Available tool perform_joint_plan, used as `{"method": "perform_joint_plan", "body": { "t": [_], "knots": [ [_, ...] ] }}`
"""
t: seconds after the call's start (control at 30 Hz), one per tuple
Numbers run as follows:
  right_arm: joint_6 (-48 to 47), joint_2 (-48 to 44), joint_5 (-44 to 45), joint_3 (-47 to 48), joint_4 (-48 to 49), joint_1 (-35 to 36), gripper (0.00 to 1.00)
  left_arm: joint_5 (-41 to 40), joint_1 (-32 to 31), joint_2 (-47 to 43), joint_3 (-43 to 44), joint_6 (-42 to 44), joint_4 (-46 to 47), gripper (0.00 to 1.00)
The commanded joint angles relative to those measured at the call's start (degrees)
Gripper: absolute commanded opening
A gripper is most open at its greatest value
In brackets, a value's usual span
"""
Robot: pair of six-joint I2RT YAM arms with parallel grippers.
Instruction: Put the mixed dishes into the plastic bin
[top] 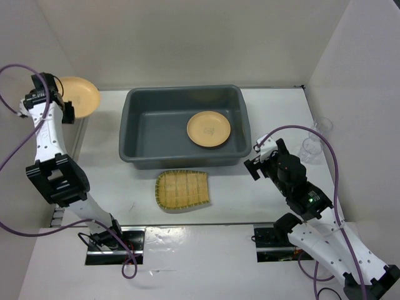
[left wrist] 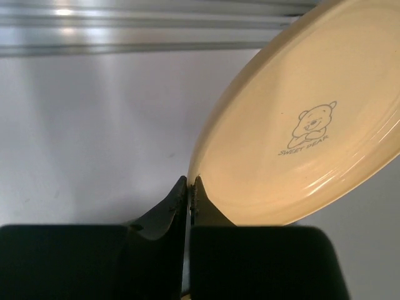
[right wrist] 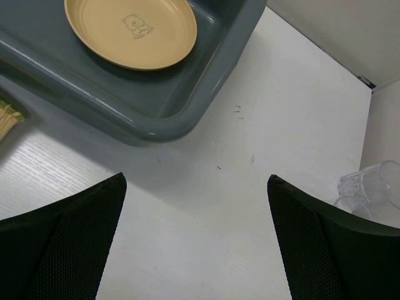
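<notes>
left gripper (left wrist: 189, 187): jaws pinched shut on the rim of a tan plate (left wrist: 312, 125), which is tilted, at the far-left corner of the table (top: 112, 187).
right gripper (right wrist: 195, 180): jaws wide with nothing between them, over bare table just right of the bin's near-right corner.
plastic bin (top: 181, 91): far middle of the table.
second plate (top: 209, 129): flat inside the bin, in its right half.
bamboo tray (top: 182, 189): on the table just in front of the bin's near wall.
clear cups (top: 310, 149): two, side by side at the table's right edge.
</notes>
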Motion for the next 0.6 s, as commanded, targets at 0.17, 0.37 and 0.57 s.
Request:
{"method": "perform_joint_plan", "body": {
  "t": [0.17,0.37,0.57],
  "knots": [
    [0.0,-0.5,-0.2,-0.5,1.2,0.5,0.98,18.4,-4.5,-2.9,8.8,13.6,21.1,0.00],
    [0.0,-0.5,-0.2,-0.5,1.2,0.5,0.98,19.9,-22.3,15.7,35.4,26.5,3.2,0.00],
    [0.0,-1.0,0.3,-0.5,1.2,0.5,0.98,25.9,-32.6,37.1,69.9,35.5,-13.7,0.00]
  ]
}}
